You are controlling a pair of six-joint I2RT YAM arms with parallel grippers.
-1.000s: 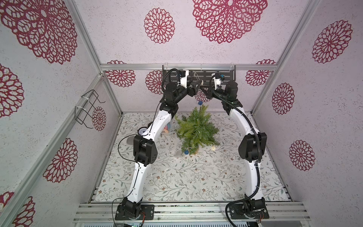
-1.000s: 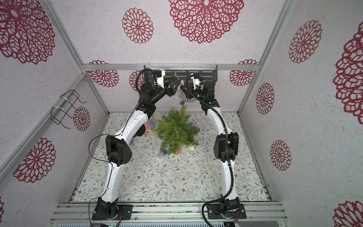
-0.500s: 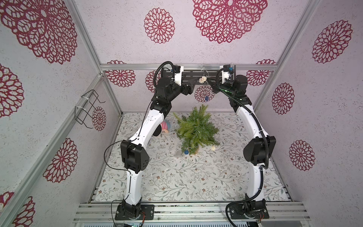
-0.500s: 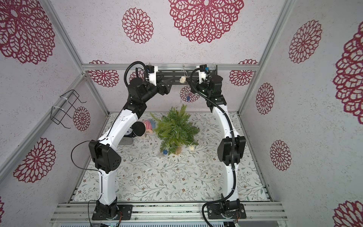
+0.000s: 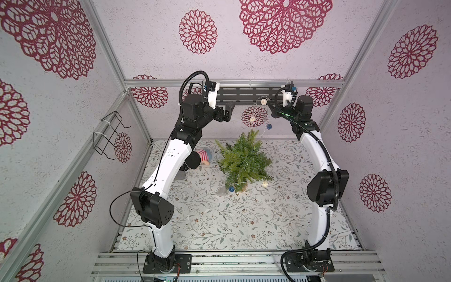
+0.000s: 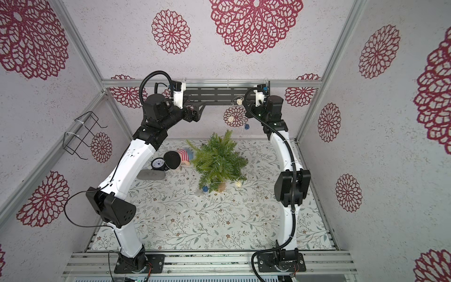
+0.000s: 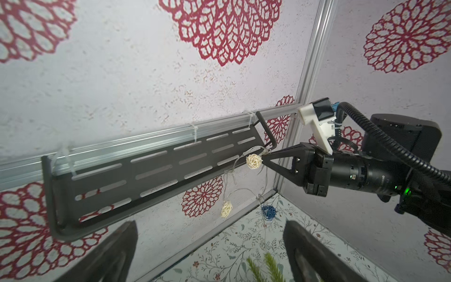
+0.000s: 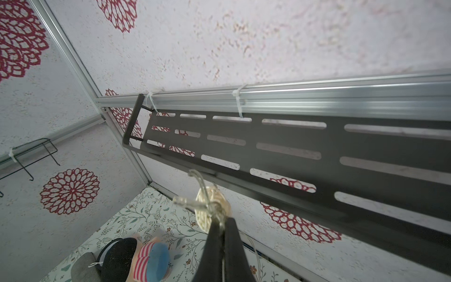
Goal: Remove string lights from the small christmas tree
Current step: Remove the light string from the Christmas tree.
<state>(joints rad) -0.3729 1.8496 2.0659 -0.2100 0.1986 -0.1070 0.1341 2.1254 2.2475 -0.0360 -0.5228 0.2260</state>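
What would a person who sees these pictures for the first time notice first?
High at the back, the right jaws pinch the string lights, whose cream and blue balls dangle near a dark shelf above the small green tree. The left jaws gape empty nearby, with big red flower prints all around.

Both arms arch high, elbows bent outward, wrists raised and turned toward each other. The left pincer (image 5: 229, 112) gapes wide; the right pincer (image 5: 268, 104) has its jaws pressed together.
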